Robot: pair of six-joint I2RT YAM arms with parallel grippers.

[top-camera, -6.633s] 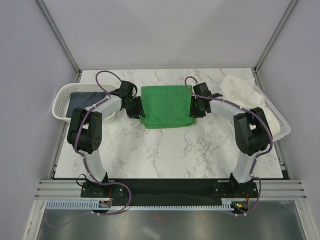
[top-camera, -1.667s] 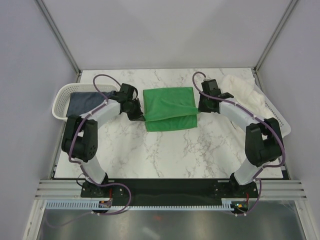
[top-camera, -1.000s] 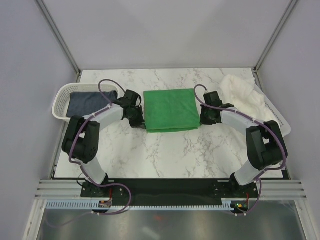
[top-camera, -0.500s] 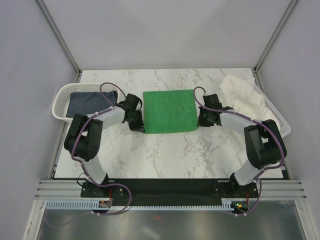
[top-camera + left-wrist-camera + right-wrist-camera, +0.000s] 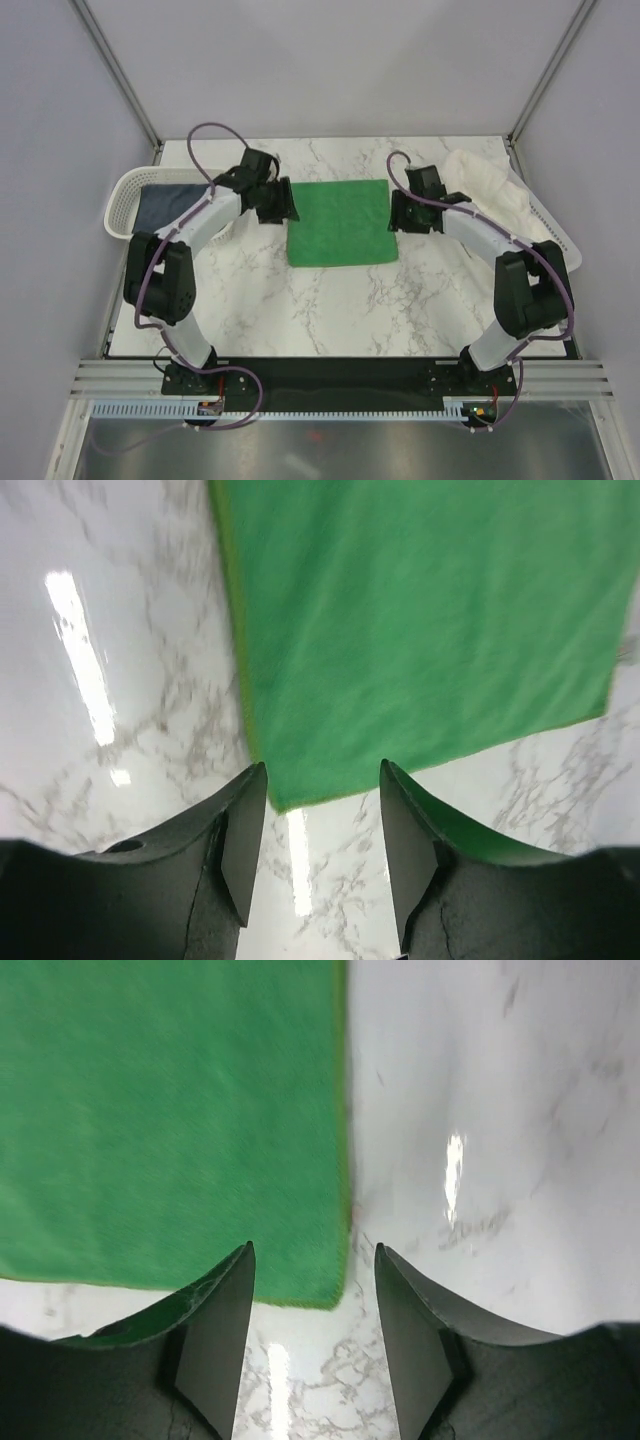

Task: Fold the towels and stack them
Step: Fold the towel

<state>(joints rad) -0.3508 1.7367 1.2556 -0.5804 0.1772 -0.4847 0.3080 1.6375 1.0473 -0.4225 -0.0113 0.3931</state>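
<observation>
the green towel (image 5: 340, 222) lies flat on the marble worktop (image 5: 330, 310), folded into a neat near-square with straight edges and an even, bright nap. the left gripper (image 5: 322, 780) hovers over a corner on its left side, jaws apart, holding nothing. the right gripper (image 5: 312, 1250) hangs over a corner on its right side, likewise released. the navy towel (image 5: 165, 205) lies in the white basket (image 5: 120, 190) at the left. the large white towel (image 5: 485, 180) sits crumpled over the right basket (image 5: 555, 245).
</observation>
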